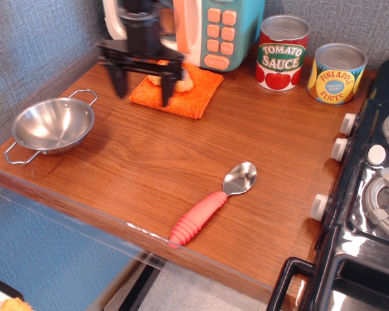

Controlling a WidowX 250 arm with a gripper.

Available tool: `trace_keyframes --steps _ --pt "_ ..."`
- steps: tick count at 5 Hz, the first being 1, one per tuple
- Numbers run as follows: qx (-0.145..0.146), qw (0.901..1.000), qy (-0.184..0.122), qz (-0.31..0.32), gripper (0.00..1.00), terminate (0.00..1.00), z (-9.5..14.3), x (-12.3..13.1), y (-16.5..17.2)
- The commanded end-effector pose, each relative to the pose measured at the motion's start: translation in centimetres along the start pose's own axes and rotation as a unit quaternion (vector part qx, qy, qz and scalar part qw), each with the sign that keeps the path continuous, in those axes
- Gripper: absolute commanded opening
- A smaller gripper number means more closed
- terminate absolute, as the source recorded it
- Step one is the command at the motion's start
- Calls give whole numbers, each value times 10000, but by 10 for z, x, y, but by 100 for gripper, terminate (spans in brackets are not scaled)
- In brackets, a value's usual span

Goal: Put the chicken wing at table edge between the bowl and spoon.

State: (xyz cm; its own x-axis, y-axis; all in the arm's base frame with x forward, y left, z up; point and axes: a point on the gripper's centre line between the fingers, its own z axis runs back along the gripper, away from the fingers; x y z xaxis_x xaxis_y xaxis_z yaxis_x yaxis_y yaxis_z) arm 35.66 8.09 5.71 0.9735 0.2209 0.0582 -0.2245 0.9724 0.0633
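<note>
The golden-tan chicken wing (183,82) lies on the orange cloth (198,91) at the back of the wooden table (149,168), mostly hidden behind my gripper. My gripper (142,87) is open and empty, fingers spread wide, hanging above the cloth's left part in front of the wing. The steel bowl (52,124) with wire loop handles sits at the left near the front edge. The spoon (214,201) with the coral-pink handle lies near the front edge, right of the middle.
A toy microwave (207,29) stands behind the cloth. A tomato sauce can (282,52) and a pineapple slices can (337,72) stand at the back right. A black stove (369,194) borders the table on the right.
</note>
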Motion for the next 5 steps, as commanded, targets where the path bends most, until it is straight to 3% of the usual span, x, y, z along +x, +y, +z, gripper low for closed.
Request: trace_keyframes --steps 1,4,5 --pt "205 9920 -350 1193 100 0 1 53 -28" --pt "-60 9896 -376 1384 100 0 -11 86 -2" --pt "-84 9908 -350 1303 0 0 -20 84 -3"
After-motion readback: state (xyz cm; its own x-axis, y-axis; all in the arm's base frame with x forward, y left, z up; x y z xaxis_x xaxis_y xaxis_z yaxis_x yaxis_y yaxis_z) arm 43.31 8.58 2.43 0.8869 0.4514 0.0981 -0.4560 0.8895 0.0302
